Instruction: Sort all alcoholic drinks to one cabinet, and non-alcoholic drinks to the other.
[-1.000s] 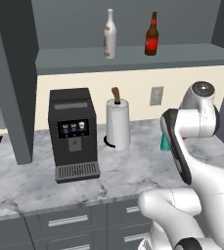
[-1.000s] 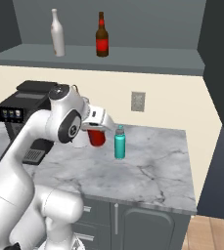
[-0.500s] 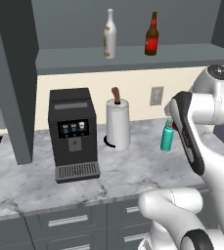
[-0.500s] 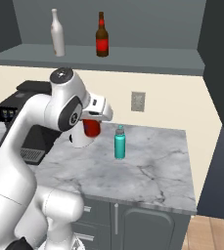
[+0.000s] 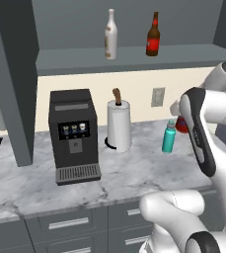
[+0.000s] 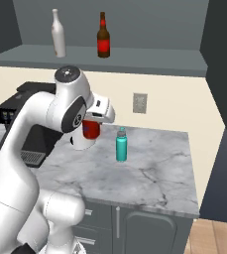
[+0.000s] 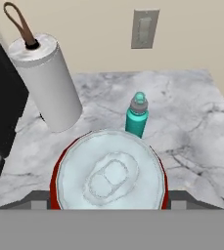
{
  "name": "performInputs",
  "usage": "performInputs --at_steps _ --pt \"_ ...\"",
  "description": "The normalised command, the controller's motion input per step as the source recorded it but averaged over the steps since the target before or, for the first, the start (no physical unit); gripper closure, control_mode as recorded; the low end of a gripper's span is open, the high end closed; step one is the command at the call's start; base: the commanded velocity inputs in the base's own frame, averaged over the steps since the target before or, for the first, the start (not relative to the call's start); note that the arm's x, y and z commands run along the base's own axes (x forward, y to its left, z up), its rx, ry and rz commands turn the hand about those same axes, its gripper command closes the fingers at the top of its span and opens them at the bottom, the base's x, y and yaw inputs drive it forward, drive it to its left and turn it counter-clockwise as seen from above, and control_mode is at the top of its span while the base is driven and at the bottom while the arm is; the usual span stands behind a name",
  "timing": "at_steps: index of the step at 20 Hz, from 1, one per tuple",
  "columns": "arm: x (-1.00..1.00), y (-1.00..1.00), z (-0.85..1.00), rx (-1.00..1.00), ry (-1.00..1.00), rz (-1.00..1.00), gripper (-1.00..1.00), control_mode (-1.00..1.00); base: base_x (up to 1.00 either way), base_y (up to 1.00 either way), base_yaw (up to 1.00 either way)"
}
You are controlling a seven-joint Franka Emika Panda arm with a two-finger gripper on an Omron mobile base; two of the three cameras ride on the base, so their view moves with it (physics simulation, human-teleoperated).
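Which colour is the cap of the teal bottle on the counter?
Grey. The hand view shows the cap best, on top of the teal bottle.

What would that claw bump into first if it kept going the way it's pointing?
Probably the marble counter. The gripper, shut on the red can, points down at it, with the teal bottle just beyond; depth is unclear.

Arm folded high, elbow up, forearm angled down toward the wrist. Claw (image 6: pixel 91 130) points downward, jaws closed around the red soda can (image 6: pixel 90 130), gripped at its sides just below the silver top. Can hangs clear beneath the hand, upright.
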Motion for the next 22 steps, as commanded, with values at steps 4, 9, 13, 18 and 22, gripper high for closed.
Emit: performInputs --at_steps 4,9,13,18,22 --pt "-0.06 0.03 0.01 0.01 0.00 0.00 1.00 1.00 -0.20 0.04 0.00" --pt "0.00 0.00 0.00 0.00 0.00 0.00 1.00 1.00 -0.89 0.20 0.01" --pt "0.00 0.00 0.00 0.00 0.00 0.00 1.00 1.00 -1.00 0.04 0.15" --pt "0.00 0.00 0.00 0.00 0.00 0.00 1.00 1.00 -0.94 0.00 0.50" --pt "0.00 0.00 0.00 0.00 0.00 0.00 1.00 1.00 -0.69 0.00 0.80"
